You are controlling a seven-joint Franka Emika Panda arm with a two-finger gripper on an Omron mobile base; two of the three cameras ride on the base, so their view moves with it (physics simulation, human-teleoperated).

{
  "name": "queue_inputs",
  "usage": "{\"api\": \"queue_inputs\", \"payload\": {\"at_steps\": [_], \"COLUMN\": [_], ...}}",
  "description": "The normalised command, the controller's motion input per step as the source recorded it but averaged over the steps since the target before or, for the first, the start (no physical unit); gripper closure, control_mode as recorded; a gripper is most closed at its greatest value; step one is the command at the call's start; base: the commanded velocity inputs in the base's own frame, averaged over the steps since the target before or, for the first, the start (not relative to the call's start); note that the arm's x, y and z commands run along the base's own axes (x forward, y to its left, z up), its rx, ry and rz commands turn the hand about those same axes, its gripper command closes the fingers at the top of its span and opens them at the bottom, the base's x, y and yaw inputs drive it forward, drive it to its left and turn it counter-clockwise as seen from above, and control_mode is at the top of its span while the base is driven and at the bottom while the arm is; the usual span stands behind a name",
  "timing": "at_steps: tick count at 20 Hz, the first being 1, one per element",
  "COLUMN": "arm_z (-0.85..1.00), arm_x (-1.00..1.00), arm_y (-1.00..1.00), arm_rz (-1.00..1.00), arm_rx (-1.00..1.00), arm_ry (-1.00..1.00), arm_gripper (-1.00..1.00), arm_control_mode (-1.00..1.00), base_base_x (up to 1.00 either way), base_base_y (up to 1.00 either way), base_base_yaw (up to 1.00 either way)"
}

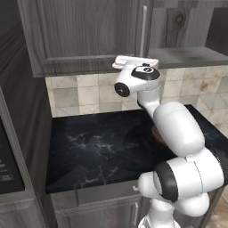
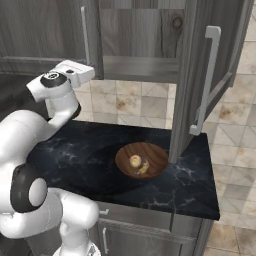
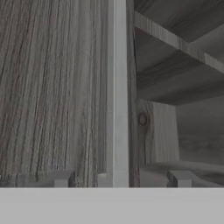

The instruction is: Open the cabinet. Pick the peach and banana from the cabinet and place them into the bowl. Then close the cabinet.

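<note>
Hand view put my jaws right up against the cabinet, one tip on each side of the silver handle of the closed door, apart and not yet pinching it. Beside that handle the open half showed bare shelves. From the right base view, the other door swung wide over the countertop, and the bowl sat just beside its lower edge with the peach and banana already inside. My worry was that closing on this handle and pulling would open a door needing no opening. Reaching for the swung door, my arm could sweep low and knock the bowl, or the door could swing shut hard.
</note>
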Motion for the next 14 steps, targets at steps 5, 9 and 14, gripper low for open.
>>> {"api": "queue_inputs", "payload": {"at_steps": [5, 9, 14], "arm_z": [-0.04, 0.00, 0.19], "arm_x": [-0.07, -0.99, -1.00], "arm_y": [0.05, 0.20, 0.06], "arm_rz": [0.01, 0.01, 0.00], "arm_rx": [0.00, 0.01, 0.08], "arm_ry": [0.00, 0.00, 0.05], "arm_gripper": [-1.00, -1.00, -1.00], "arm_control_mode": [-1.00, -1.00, -1.00], "base_base_x": [0.00, 0.00, 0.00], "base_base_y": [0.00, 0.00, 0.00], "base_base_yaw": [0.00, 0.00, 0.00]}}
